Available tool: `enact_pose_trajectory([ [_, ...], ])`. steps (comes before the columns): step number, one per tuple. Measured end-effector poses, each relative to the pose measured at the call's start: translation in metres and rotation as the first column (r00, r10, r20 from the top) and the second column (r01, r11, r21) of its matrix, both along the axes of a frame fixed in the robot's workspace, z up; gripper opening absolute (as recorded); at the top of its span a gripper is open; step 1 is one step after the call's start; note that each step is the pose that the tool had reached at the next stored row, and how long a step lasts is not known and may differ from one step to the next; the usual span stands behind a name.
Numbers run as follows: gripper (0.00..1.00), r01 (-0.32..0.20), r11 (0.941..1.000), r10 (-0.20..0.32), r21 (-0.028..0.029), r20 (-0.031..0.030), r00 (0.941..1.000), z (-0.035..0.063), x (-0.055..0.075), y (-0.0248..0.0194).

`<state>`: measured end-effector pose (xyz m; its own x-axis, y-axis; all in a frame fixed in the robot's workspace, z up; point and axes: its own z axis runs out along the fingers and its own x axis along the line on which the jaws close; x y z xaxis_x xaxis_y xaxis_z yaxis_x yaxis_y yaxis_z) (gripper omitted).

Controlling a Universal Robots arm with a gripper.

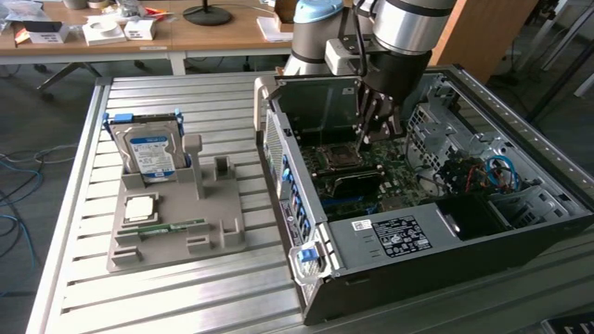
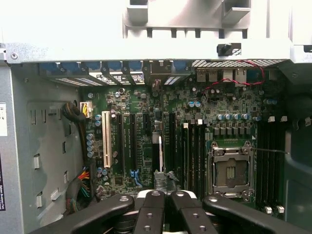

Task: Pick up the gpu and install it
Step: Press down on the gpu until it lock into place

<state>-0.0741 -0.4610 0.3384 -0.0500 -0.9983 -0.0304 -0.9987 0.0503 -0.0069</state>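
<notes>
Holding nothing in the clenched gripper (image 2: 163, 196), low inside the open computer case (image 1: 408, 240), over the motherboard (image 2: 146, 105) slots beside the CPU socket (image 2: 230, 170); leaving the hard drive (image 1: 151, 152) standing in the grey holder (image 1: 218, 229) near the table's (image 1: 186, 296) far edge.

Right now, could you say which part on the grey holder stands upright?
The blue-labelled silver hard drive; the square chip and green memory stick lie flat.

A slatted metal worktable (image 1: 167, 292) fills the foreground, with a wooden desk (image 1: 186, 38) behind it carrying small white boxes (image 1: 104, 31) and a black lamp base (image 1: 207, 14), grey floor (image 1: 37, 104) and loose cables (image 1: 19, 181) beside the worktable.
</notes>
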Motion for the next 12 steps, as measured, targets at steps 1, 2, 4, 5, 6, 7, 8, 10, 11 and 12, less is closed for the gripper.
enact_pose_trajectory([
  [1,0.14,0.000,1.0000,0.000,0.0000,0.0000,1.0000,0.0000,0.0000,0.0000],
  [2,0.11,0.000,1.0000,0.000,0.0000,0.0000,1.0000,0.0000,0.0000,0.0000],
  [4,0.11,0.000,1.0000,0.000,0.0000,0.0000,1.0000,0.0000,0.0000,0.0000],
  [5,0.11,0.000,1.0000,0.000,0.0000,0.0001,1.0000,0.0000,0.0000,0.0000],
  [6,0.11,0.000,1.0000,0.000,-0.0001,0.0000,1.0000,0.0000,0.0000,0.0000],
  [7,0.11,0.000,1.0000,0.000,0.0000,0.0000,1.0000,0.0000,0.0000,0.0000],
  [8,0.11,0.000,1.0000,0.000,0.0000,0.0000,1.0000,0.0000,0.0000,0.0000],
  [10,0.11,0.000,1.0000,0.000,0.0000,0.0000,1.0000,0.0000,0.0000,0.0000],
  [11,0.11,0.000,1.0000,0.000,-0.0003,0.0000,1.0000,0.0000,-0.0004,0.0006],
  [12,0.11,0.001,1.0000,-0.001,-0.0001,-0.0001,1.0000,-0.0001,-0.0008,0.0015],
])
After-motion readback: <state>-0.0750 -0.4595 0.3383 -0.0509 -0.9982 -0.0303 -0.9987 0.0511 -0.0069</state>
